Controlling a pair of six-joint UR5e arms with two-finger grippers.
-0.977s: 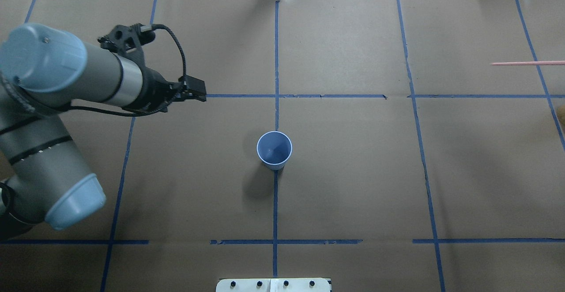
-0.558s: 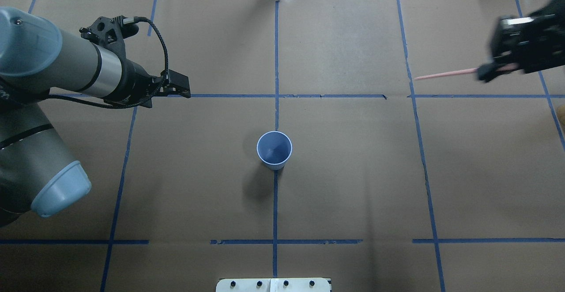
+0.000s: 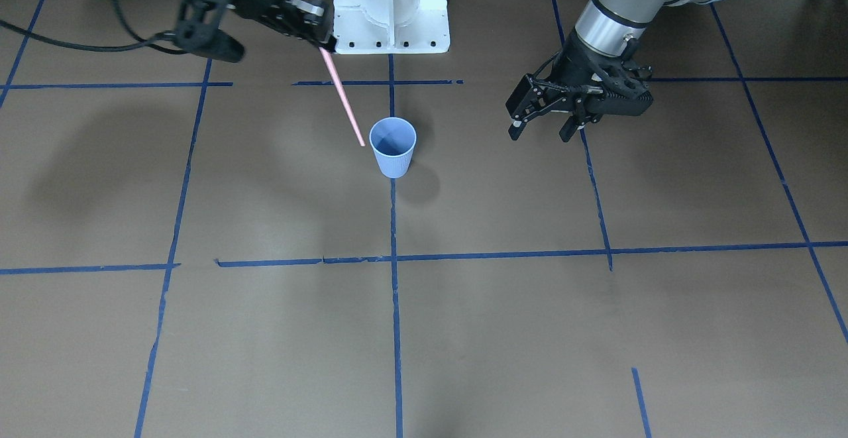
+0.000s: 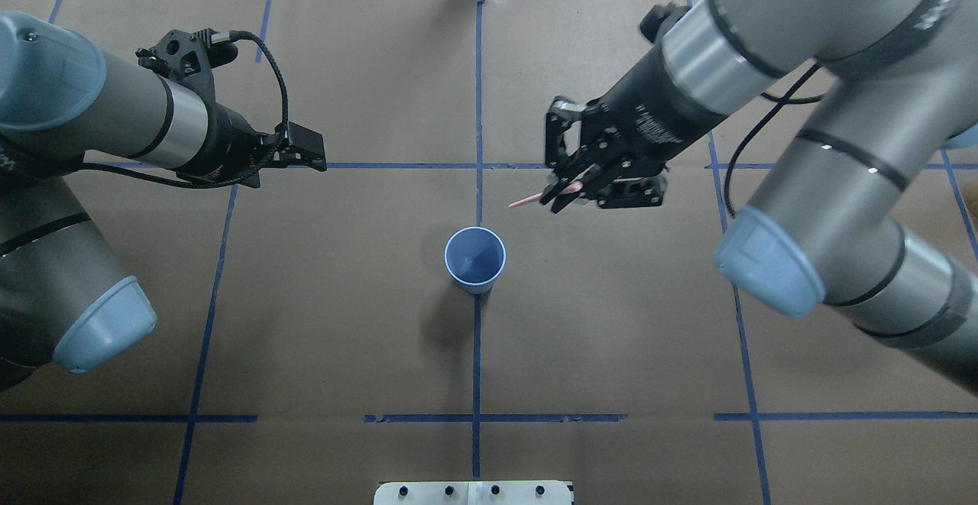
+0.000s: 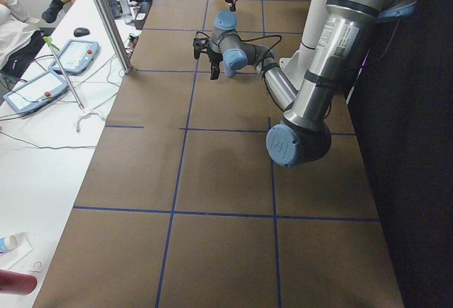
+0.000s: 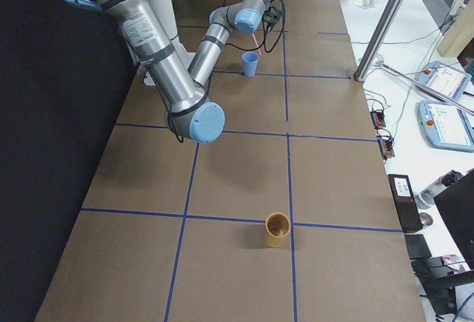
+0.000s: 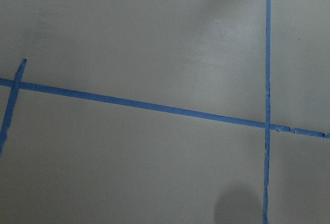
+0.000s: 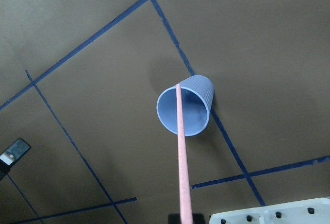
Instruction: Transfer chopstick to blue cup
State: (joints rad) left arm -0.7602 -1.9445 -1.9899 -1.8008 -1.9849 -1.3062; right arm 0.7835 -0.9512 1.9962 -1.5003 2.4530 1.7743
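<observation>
Your right pincer (image 4: 561, 195) clamps the chopstick (image 3: 343, 97), upper end hidden in its grip, tip near the rim of the blue cup (image 3: 393, 150); your left pincer (image 3: 540, 134) gapes empty.

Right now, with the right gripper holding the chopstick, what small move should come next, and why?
Probably shift the right gripper slightly toward the blue cup: in the front view the tilted chopstick ends just beside the rim, not inside, so lowering now could miss.
</observation>
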